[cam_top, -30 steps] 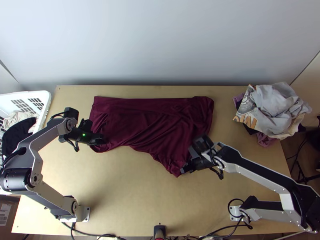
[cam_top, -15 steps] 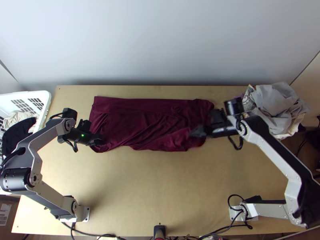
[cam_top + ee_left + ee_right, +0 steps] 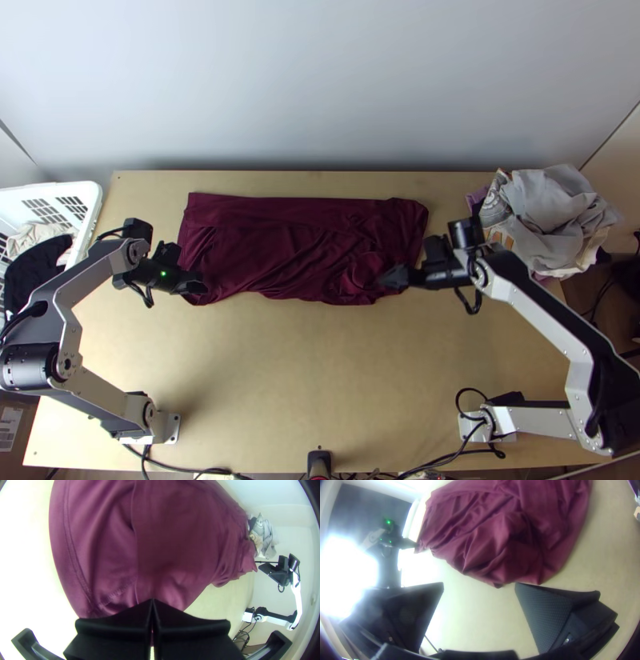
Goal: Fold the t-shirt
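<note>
One maroon cloth t-shirt (image 3: 280, 240), near edge bunched; light wooden tabletop (image 3: 280, 376) stretching between it and the arm bases. Left end effector (image 3: 198, 287): pinching near-left corner. Right end effector (image 3: 394, 278): wide, near right-hand bunching.
</note>
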Robot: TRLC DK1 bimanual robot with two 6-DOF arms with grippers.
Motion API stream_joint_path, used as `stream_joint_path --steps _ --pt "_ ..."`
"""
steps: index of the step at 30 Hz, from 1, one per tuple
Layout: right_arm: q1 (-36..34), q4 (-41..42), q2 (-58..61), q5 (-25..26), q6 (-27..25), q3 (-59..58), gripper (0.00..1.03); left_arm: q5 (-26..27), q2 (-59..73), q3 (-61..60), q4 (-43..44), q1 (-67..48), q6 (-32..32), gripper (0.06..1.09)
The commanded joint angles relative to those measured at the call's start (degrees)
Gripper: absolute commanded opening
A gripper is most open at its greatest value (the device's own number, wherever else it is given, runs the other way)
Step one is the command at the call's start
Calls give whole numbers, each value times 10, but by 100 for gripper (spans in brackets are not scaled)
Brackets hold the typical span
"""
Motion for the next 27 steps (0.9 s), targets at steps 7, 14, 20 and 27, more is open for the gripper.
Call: stream_joint_path --steps 7,14,20,27 --pt "89 103 12 122 32 -73 99 1 3 -10 8 -2 -11 9" --pt "100 128 64 157 32 -67 99 1 -3 -10 7 0 -12 9" --pt "123 126 87 208 39 -42 72 1 0 -14 8 4 -11 9" --pt "118 116 82 215 37 -28 6 1 1 -16 12 0 -15 9"
